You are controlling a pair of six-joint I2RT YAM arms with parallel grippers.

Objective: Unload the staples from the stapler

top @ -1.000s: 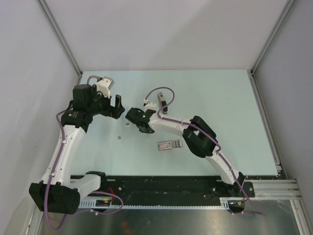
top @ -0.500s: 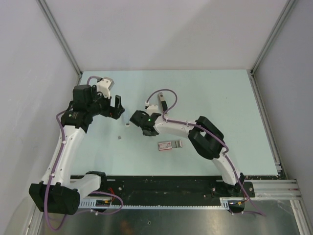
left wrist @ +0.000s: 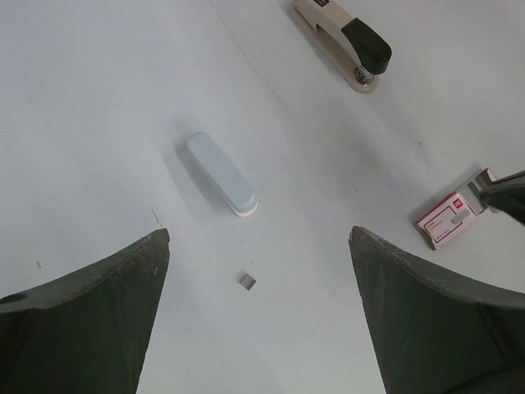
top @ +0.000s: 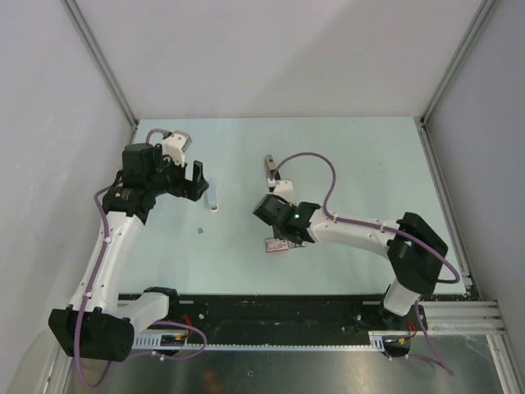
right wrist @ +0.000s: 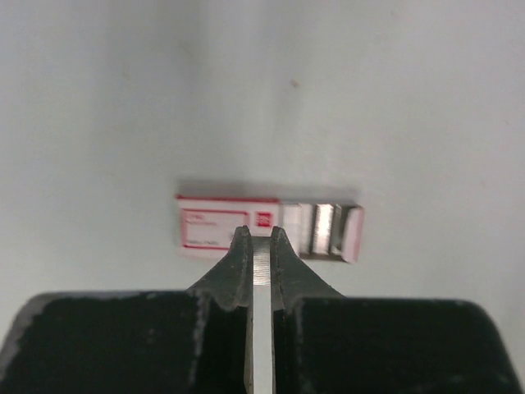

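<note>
Swinging right, away from the pale blue piece (top: pixel 213 199), the right hand (top: pixel 286 233) now hangs over the box (top: pixel 275 245), so its catch looks bound for storage. The stapler (top: pixel 269 164) lies apart behind it, with bare surface (top: pixel 369 164) on every side and the near rail far off. From the left wrist, the left hand (left wrist: pixel 258 232) gapes empty above a loose bit of staples (left wrist: pixel 247 281). From the right wrist, fingers (right wrist: pixel 239 254) press together on a thin pale strip (right wrist: pixel 261 275), probably staples, just above the box.
</note>
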